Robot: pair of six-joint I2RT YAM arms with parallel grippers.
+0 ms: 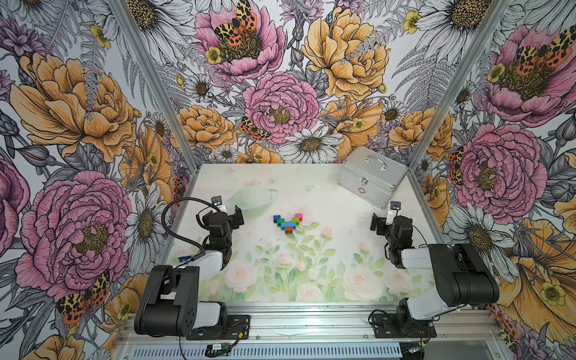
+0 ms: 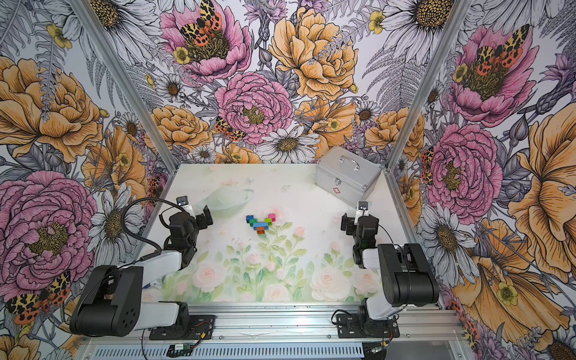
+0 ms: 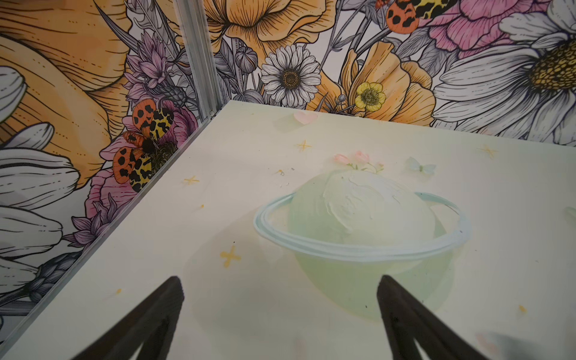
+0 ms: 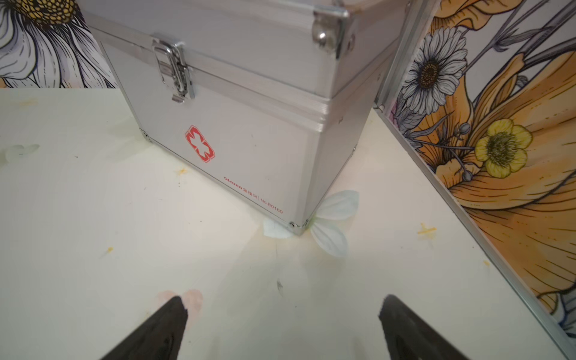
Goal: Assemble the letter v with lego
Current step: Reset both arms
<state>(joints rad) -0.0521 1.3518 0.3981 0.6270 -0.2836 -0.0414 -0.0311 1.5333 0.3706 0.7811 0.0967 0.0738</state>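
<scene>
My left claw (image 1: 238,215) hangs to the left of the letter v (image 1: 287,222), well apart from it. Its two black fingers (image 3: 156,314) are spread wide and grip nothing. My right claw (image 1: 376,223) hangs to the right of the V, also well apart, with its jaws just as wide and nothing held.

The V lies flat on the table mat (image 1: 280,280) between my two claws, and neither claw touches it. Both top views show it built:
- The orange brick (image 1: 289,230) is the point, on the side toward me.
- The longer light blue brick (image 1: 288,224) sits just beyond the orange one, touching it.
- The dark green brick (image 1: 279,222) is at the bar's left end and the lime brick (image 1: 295,220) at its right end.
- The dark blue brick (image 1: 276,217) is the left tip and the pink brick (image 1: 298,215) the right tip, both farthest from me.

Left of the V and a little beyond it, a pale green ringed planet (image 3: 358,215) is printed on the mat, ahead of my left claw. Beyond the V and off to its right, a silver metal case (image 4: 249,131) stands in the corner. Its latch is fastened and a red emblem marks its front.
</scene>
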